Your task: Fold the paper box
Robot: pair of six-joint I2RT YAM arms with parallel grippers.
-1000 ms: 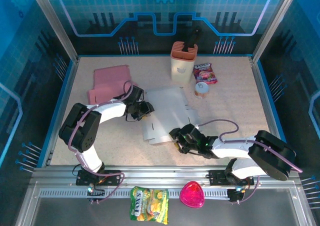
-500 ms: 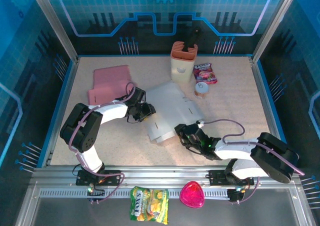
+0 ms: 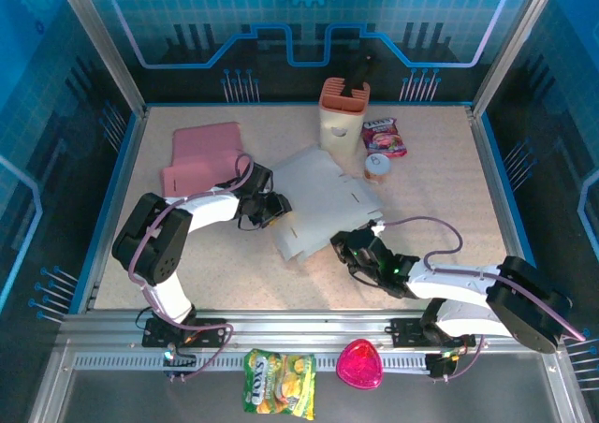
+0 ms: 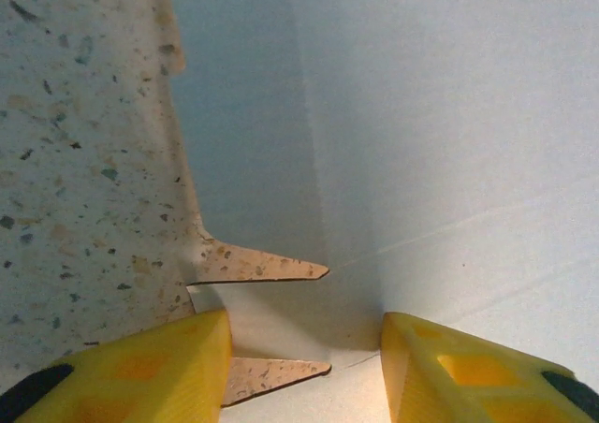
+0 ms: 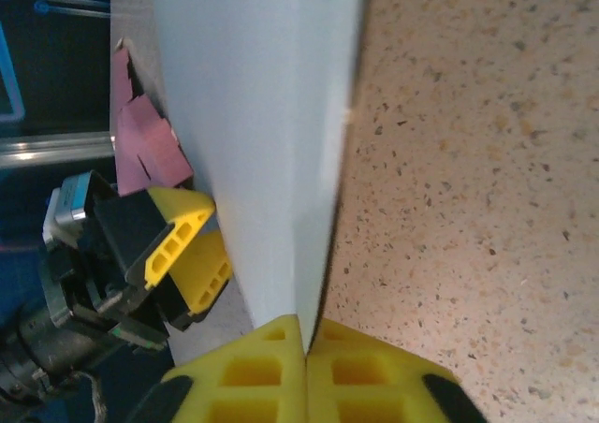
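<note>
- Yellow plastic with a moulded grid of hollows forms the fingers (image 5: 248,371) of the right gripper (image 5: 304,348). In the right wrist view they are pressed together, and a creased edge of the paper box (image 5: 253,114) is pinched in the seam between them.
- From this pinch the white card rises as a smooth, matt panel. Its top is cut off by the frame.
- Beside the card lies the table (image 5: 468,161), beige with dark and pale speckles and a little grainy.
- The left gripper (image 4: 304,367), in the left wrist view, has its jaws apart. One yellow finger is over the bare table and the other is over the white card.
- Between them lies a flap edge with two pointed cuts. The fingertips are in view, but I cannot tell if they press on the card.
- A straight crease runs up the card there, and the strip left of it is in bluish shade.
- The top view gives the whole outline: a wide, irregular white sheet near the middle of the table. The left gripper is at its left edge and the right gripper at its near edge.
- Behind the left gripper lies a flat pink cardboard (image 3: 201,156). In the right wrist view a corner of it appears beyond the sheet.
- At the far side stands a cream and orange holder (image 3: 344,114) with something dark inside.
- A snack packet (image 3: 384,135) is just beside the holder, and a small tin (image 3: 377,167) is near the far right corner of the sheet. The print on both is too small to read.
</note>
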